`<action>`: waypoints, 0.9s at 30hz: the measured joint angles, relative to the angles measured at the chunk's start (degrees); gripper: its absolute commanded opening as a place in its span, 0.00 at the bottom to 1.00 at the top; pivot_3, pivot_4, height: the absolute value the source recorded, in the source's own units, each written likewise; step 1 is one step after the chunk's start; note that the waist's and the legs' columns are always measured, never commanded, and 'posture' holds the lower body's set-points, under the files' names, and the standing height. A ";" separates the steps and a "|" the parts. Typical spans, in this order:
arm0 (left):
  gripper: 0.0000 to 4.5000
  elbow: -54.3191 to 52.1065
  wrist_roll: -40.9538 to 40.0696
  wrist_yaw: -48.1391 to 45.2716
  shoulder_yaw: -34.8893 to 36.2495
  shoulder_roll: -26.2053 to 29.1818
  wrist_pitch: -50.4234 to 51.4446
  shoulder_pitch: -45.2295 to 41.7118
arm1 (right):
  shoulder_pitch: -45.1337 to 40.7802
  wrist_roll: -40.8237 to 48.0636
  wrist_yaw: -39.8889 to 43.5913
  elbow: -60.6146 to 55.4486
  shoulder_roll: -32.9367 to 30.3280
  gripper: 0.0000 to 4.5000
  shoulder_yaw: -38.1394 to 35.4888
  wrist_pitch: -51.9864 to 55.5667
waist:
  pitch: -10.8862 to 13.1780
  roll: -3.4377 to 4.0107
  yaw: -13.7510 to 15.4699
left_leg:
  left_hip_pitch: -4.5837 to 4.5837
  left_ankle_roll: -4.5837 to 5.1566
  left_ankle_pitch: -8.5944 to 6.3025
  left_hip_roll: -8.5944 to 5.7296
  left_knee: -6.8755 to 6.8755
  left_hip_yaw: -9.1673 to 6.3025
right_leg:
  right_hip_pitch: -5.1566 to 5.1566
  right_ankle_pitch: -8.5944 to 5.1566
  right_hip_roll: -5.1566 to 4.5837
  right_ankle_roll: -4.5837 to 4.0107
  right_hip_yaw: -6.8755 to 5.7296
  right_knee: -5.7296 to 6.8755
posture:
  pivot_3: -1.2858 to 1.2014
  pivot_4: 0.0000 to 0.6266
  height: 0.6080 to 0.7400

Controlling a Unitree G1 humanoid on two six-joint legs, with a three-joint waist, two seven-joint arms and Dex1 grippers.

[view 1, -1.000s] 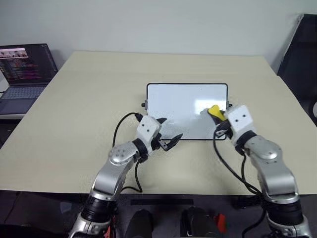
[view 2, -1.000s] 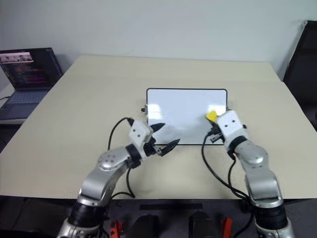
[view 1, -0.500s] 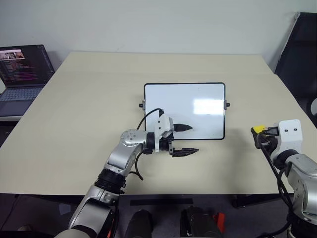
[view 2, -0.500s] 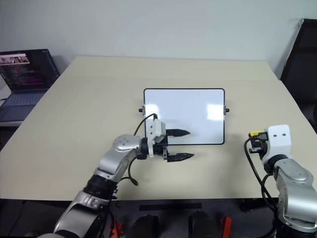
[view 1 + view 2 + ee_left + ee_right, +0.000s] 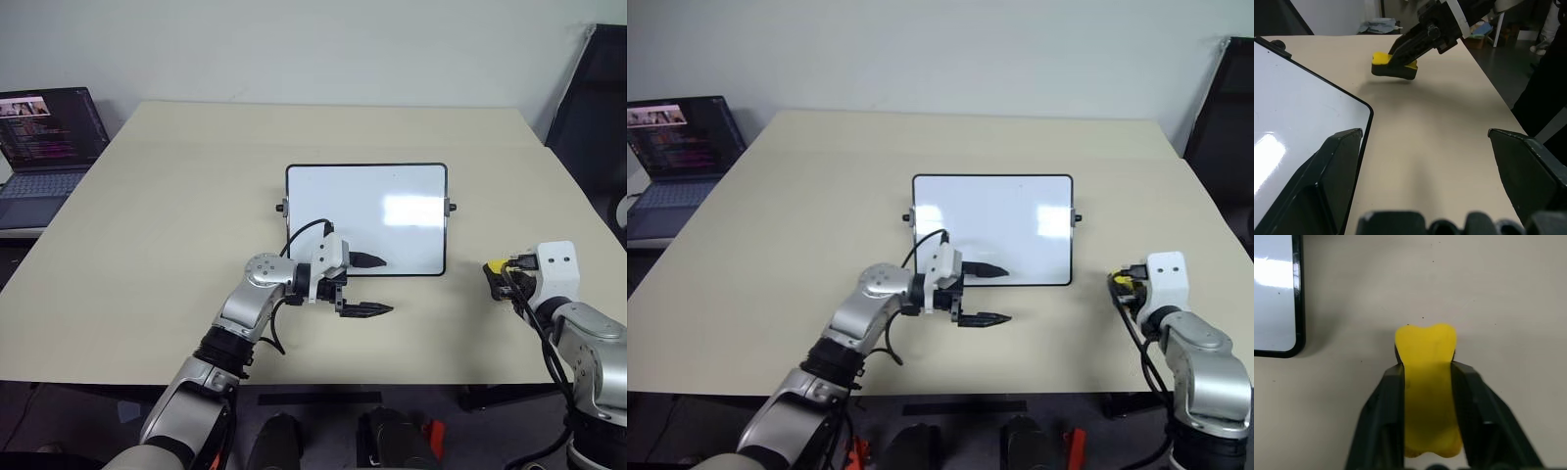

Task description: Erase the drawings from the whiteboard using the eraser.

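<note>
Here the right tool point(image 5: 1427, 382) clasps the eraser point(image 5: 1427, 377); the left tool point(image 5: 370, 285) gapes empty.

Left gripper point(image 5: 373, 285) agape, right gripper point(image 5: 1426, 377) clamped

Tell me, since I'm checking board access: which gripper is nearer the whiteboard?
Left. The left gripper straddles the whiteboard's near edge; the right gripper is off its right side.

The eraser point(image 5: 1427, 382) has its sides covered by the right claw point(image 5: 1426, 396); the laptop point(image 5: 44, 147) is cut off at the picture's edge.
</note>
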 measured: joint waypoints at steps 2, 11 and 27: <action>1.00 -0.01 0.01 -0.01 0.00 0.05 0.02 0.00 | 0.01 0.32 -0.03 0.50 -0.05 0.69 0.10 -0.52 | 0.00 0.00 -0.01 | 0.00 0.00 0.00 0.01 0.00 0.00 | 0.00 0.00 0.01 0.00 0.00 0.00 | 0.52 0.24 1.00; 1.00 -0.02 0.01 0.07 0.01 0.65 0.29 0.00 | -0.08 1.79 -1.19 1.39 -0.18 1.00 0.40 -1.57 | 0.00 0.00 0.00 | 0.00 0.00 0.00 0.00 0.00 0.00 | 0.00 0.00 0.01 0.00 0.00 0.01 | 0.52 0.24 1.00; 1.00 -24.26 6.11 33.06 9.12 -0.86 9.19 22.84 | 12.98 1.08 -10.48 -17.64 9.90 1.00 1.23 -10.54 | -0.01 0.05 0.10 | -0.01 0.00 0.00 0.26 -0.04 -0.07 | -0.02 -0.04 -0.19 0.06 0.05 0.01 | 0.52 0.24 1.00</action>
